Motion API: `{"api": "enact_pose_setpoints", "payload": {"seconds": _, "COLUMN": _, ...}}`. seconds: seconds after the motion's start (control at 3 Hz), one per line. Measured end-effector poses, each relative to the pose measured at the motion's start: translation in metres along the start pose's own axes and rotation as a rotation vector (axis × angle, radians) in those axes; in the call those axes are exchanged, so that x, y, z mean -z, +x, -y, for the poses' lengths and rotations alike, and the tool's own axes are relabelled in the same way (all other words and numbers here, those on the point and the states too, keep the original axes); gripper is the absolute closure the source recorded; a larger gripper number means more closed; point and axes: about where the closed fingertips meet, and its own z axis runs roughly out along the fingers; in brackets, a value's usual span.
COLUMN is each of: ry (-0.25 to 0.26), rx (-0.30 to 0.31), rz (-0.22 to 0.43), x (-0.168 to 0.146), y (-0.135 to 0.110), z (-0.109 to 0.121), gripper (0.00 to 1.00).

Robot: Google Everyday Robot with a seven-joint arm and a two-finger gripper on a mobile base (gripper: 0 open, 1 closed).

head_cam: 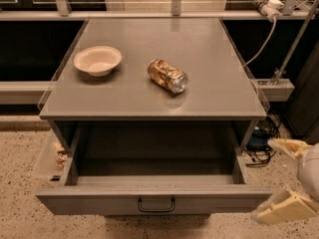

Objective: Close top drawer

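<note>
The top drawer (99,201) is pulled out toward me from under the grey cabinet top (149,101). Its inside looks empty. Its grey front panel carries a dark loop handle (156,204) at the centre. My gripper (285,179) is at the lower right, just past the drawer's right front corner and not touching it. Its two cream fingers (285,212) are spread apart with nothing between them. The lower finger lies level with the drawer front.
A cream bowl (97,59) and a crushed can (167,75) lie on the cabinet top. A clear side bin (50,161) with small items hangs at the drawer's left. Cables (259,138) lie on the speckled floor at right. A power strip (264,3) sits at the far right.
</note>
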Motion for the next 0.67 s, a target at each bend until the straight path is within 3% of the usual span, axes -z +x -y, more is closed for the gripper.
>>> {"api": "enact_pose_setpoints", "payload": {"seconds": 0.67, "ry": -0.001, "rx": -0.004, "rz": 0.000, "x": 0.0001, "y": -0.0002, "z": -0.0003, "gripper": 0.64}}
